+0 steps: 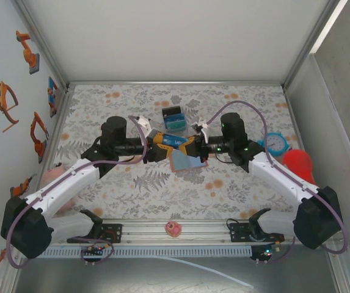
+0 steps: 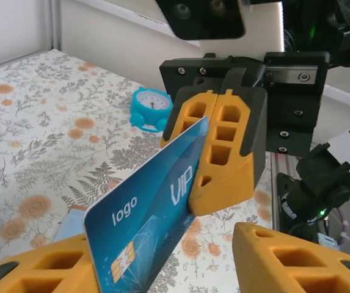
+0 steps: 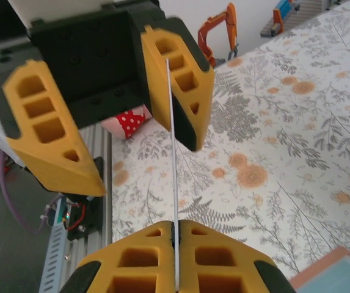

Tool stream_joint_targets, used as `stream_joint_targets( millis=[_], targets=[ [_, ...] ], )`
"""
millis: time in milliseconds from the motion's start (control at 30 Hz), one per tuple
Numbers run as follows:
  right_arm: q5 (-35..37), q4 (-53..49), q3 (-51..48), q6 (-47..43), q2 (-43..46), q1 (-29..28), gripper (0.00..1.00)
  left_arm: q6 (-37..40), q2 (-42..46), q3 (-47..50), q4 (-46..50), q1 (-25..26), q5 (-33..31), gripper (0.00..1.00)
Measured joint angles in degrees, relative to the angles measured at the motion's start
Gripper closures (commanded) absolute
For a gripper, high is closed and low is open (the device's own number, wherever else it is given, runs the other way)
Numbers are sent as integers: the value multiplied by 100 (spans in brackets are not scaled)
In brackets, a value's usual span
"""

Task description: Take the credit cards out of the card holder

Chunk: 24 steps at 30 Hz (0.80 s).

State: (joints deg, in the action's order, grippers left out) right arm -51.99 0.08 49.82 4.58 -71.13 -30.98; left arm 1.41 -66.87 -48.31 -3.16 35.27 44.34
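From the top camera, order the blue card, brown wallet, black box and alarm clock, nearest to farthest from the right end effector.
1. Blue card, pinched in the right end effector.
2. Brown wallet, just beneath.
3. Black box, farther back.
4. Alarm clock, far right.

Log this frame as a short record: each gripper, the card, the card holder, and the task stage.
left gripper: open, fingers on either side of the card
right gripper: shut on the card's edge
credit card: blue, printed "logo" and "VIP", held in the air between the arms
card holder: on the table under the grippers, blue-grey inside facing up
stage: one card out of the holder; looks like a handover between the arms
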Motion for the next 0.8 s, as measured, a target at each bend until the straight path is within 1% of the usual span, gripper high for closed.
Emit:
stream_joint_targets(
  millis=[267, 567, 600, 633, 667, 700, 733, 800],
  targets=[
    [175, -1043, 400, -579, -31, 0, 100, 1102, -496, -1360, 1453, 0, -39, 49],
    [210, -1508, 509, -831, -186, 0, 100, 2094, -1473, -2262, 2796, 170, -42, 60],
    [210, -1528, 531, -841, -205, 0, 100, 2194, -1558, -2345, 2918, 195, -39, 62],
    [210, -1537, 540, -855, -216, 0, 100, 2286, -1639, -2428, 3032, 223, -42, 68],
    [210, -1547, 544, -859, -225, 0, 100, 2374, -1705, -2496, 3121, 236, -39, 77],
    [212, -1569, 544, -870, -229, 0, 100, 2474, -1768, -2551, 3198, 258, -42, 90],
    [260, -1589, 544, -874, -232, 0, 100, 2533, -1821, -2590, 3279, 260, -2, 99],
    [330, -1652, 544, -894, -258, 28, 100, 2651, -1869, -2621, 3381, 293, 68, 100]
  ],
)
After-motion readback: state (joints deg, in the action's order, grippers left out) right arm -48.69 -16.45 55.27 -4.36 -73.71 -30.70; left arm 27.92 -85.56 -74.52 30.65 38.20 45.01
